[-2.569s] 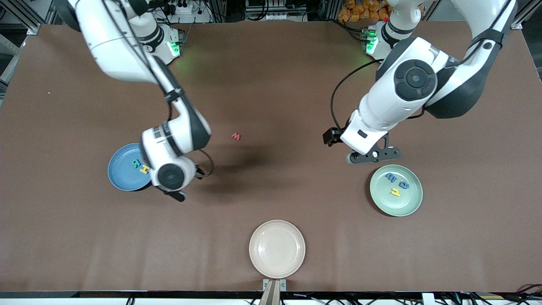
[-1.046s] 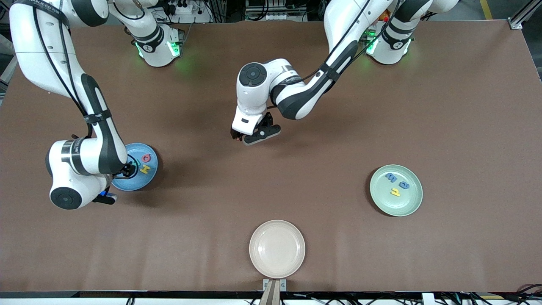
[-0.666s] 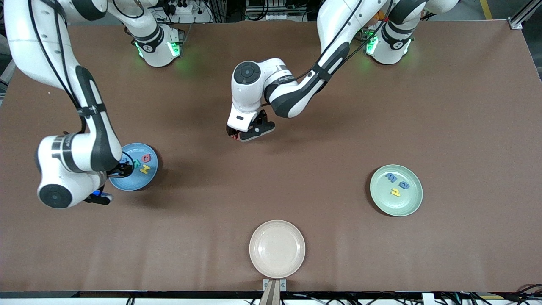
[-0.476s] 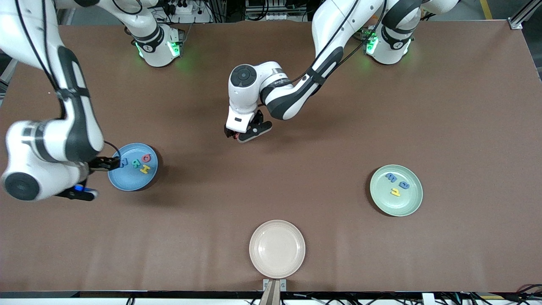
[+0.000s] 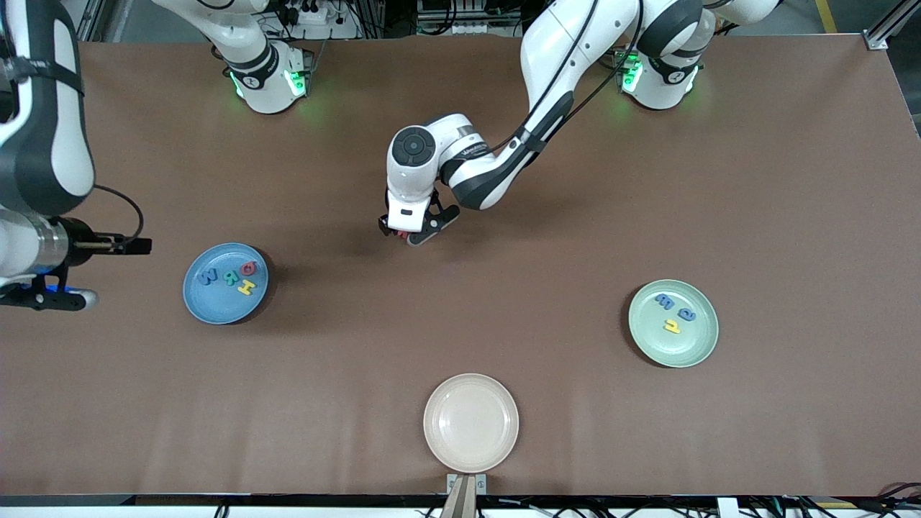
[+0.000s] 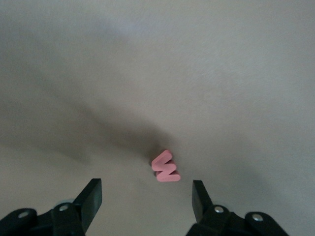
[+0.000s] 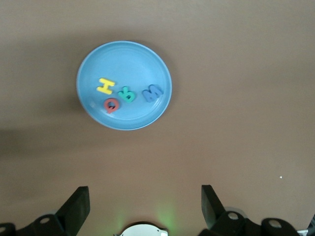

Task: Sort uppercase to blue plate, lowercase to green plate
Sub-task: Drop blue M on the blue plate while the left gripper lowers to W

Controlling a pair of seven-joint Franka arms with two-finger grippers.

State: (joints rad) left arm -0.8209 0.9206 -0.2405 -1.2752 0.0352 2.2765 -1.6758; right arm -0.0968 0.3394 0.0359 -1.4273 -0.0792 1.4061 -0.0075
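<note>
The blue plate (image 5: 216, 306) holds the uppercase letters: blue W (image 5: 209, 275), teal R (image 5: 230, 277), red Q (image 5: 249, 269) and yellow H (image 5: 246, 287). In the right wrist view that blue plate (image 7: 128, 59) lies far below my open, empty right gripper (image 7: 143, 194). My right gripper (image 5: 47, 297) hangs high off the right arm's end of the table. The green plate (image 5: 683, 349) carries lowercase blue m (image 5: 664, 302), blue a (image 5: 687, 314) and a yellow letter (image 5: 671, 327). My left gripper (image 5: 411, 234) is low at the table's middle. A red lowercase w (image 6: 166, 167) lies flat just ahead of my open left gripper (image 6: 146, 189), untouched.
A cream plate (image 5: 470, 422) with nothing in it sits near the front edge, midway along the table. The right arm's base (image 5: 266, 79) and the left arm's base (image 5: 658, 75) stand at the back edge. Brown cloth covers the table.
My right arm has pulled up and away from the blue plate, leaving the blue W in it. My left gripper has settled lower over the red w and its fingers have narrowed.
</note>
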